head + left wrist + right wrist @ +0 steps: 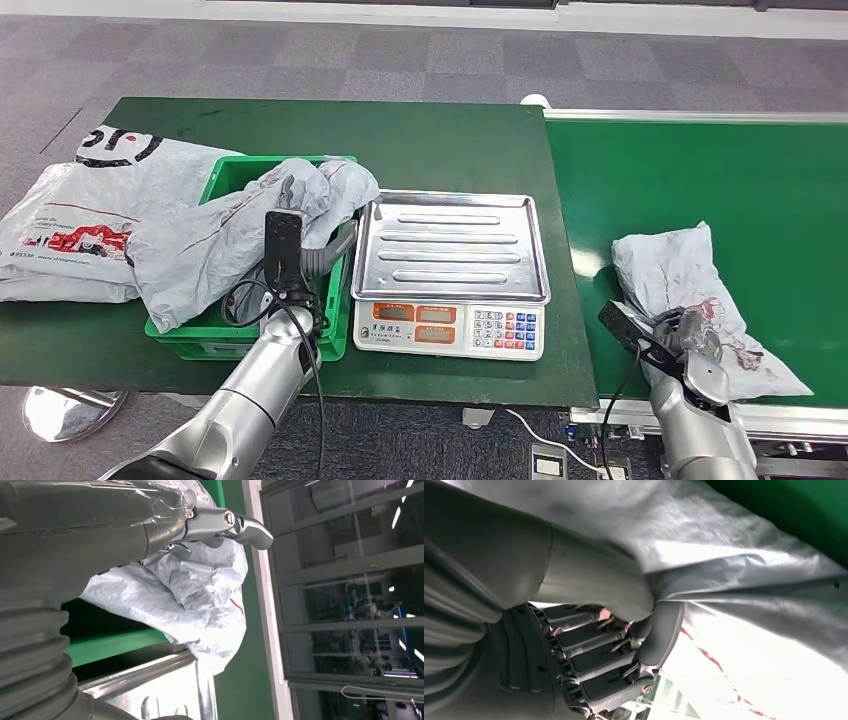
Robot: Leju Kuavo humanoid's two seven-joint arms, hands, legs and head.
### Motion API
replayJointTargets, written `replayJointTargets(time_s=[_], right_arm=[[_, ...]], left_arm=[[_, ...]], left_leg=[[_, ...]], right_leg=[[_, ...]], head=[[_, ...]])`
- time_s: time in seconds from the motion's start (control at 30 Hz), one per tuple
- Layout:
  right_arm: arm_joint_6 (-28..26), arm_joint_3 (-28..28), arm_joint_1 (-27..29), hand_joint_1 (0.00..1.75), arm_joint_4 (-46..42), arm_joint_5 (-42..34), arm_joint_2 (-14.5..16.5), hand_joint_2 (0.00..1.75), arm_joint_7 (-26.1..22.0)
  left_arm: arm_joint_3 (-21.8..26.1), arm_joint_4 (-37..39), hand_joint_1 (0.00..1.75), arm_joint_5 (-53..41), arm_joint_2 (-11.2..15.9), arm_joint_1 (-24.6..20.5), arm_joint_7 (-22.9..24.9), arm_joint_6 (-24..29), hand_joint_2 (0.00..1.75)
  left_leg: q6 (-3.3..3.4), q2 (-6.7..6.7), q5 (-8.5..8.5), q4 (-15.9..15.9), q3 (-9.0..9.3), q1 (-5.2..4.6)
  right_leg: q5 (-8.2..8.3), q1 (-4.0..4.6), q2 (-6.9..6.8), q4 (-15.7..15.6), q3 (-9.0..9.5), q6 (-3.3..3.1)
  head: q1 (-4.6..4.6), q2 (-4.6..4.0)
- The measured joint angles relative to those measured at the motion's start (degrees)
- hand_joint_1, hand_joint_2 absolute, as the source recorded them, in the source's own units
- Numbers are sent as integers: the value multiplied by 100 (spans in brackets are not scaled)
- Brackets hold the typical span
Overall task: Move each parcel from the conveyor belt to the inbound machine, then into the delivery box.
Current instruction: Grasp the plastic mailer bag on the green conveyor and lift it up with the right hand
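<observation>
Pick-up step: right hand [690, 345] fingers [599, 650] closed on the parcel [690, 275] lying on the conveyor belt [700, 170] at right; left hand [300, 255] held nothing, fingers apart, over the delivery box [335, 340]; next, probably lift left onto the inbound machine [450, 245].

Head cam high, looking down; wrist cams close behind hands.

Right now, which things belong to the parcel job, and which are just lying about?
Job:
- grey parcel on the conveyor belt, gripped by the right hand
- scale
- green crate holding a parcel
- left hand

Lying about:
- printed bag on the table
</observation>
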Motion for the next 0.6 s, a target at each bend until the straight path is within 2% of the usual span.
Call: replayJointTargets(time_s=[0.3, 0.6], right_arm=[[-110, -15, 19, 175, 34, -369, -24, 175, -413], [-764, 544, 10, 175, 242, -2191, -536, 175, -1213]], left_arm=[[0, 6, 0, -22, -4, -1, 52, -155, 175], [81, 54, 0, -5, 48, 5, -76, -245, 175]], left_leg=[[0, 0, -1, 0, -1, 0], [0, -2, 0, 0, -2, -2]], right_leg=[[-1, -1, 0, 0, -2, 0], [0, -2, -2, 0, 0, 0]], head=[[0, 0], [0, 0]])
